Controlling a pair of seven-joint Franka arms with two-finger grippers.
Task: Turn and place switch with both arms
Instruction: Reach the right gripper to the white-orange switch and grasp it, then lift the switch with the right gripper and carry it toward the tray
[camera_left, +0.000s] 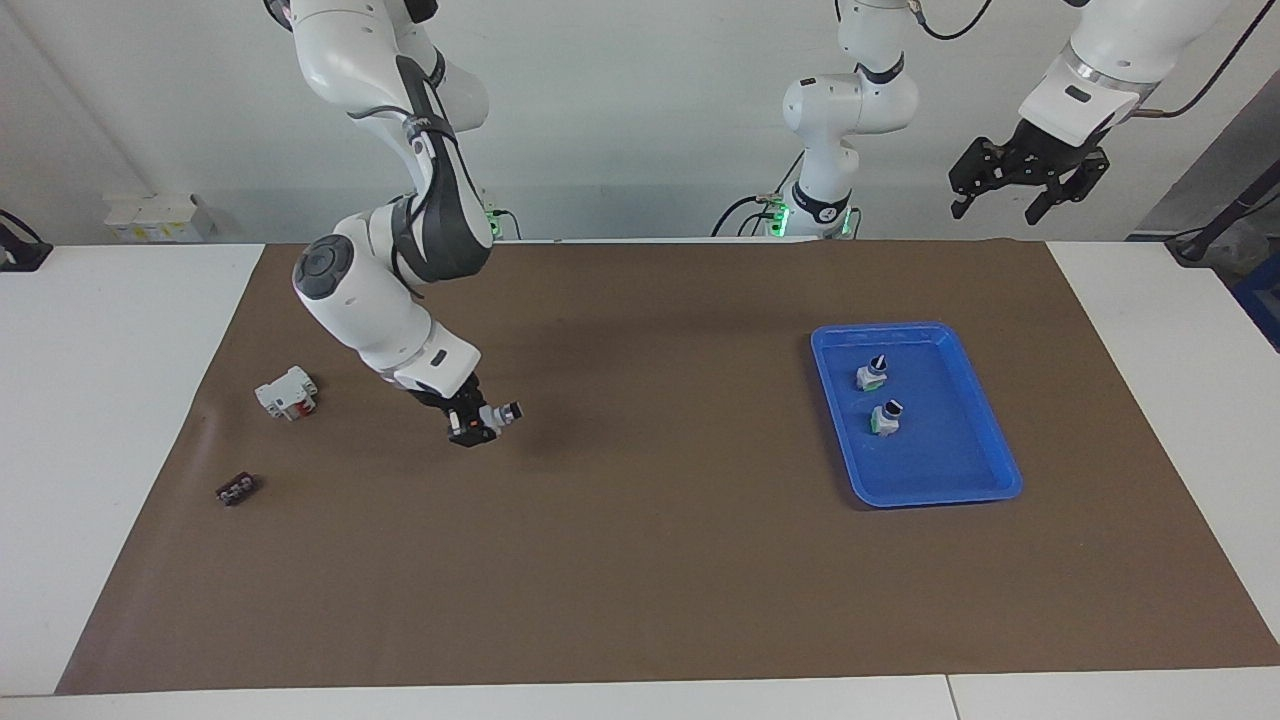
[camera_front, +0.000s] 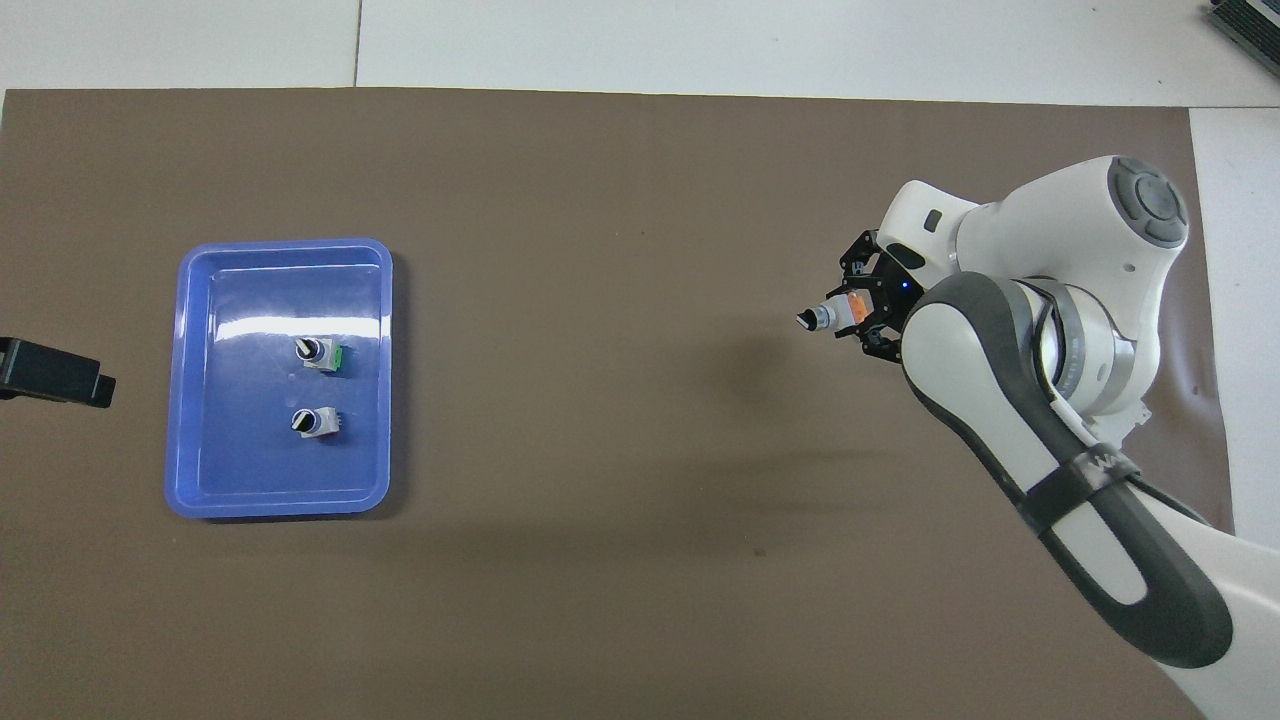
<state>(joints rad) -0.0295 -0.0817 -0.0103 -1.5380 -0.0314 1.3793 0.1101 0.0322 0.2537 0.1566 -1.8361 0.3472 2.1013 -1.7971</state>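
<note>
My right gripper (camera_left: 472, 428) (camera_front: 868, 312) is shut on a switch (camera_left: 497, 414) (camera_front: 835, 313) and holds it in the air over the brown mat, toward the right arm's end of the table. The switch lies sideways, its orange face up and its black knob pointing toward the table's middle. My left gripper (camera_left: 997, 210) hangs open and high above the left arm's end of the table, holding nothing; only its black tip (camera_front: 52, 372) shows in the overhead view. Two more switches (camera_left: 872, 373) (camera_left: 887, 417) stand in the blue tray (camera_left: 935, 497) (camera_front: 280, 243).
A larger white block with a red part (camera_left: 286, 392) lies on the mat near the right arm's end. A tiny flat dark piece (camera_left: 236, 489) lies farther from the robots than that block. The brown mat (camera_left: 650, 560) covers most of the table.
</note>
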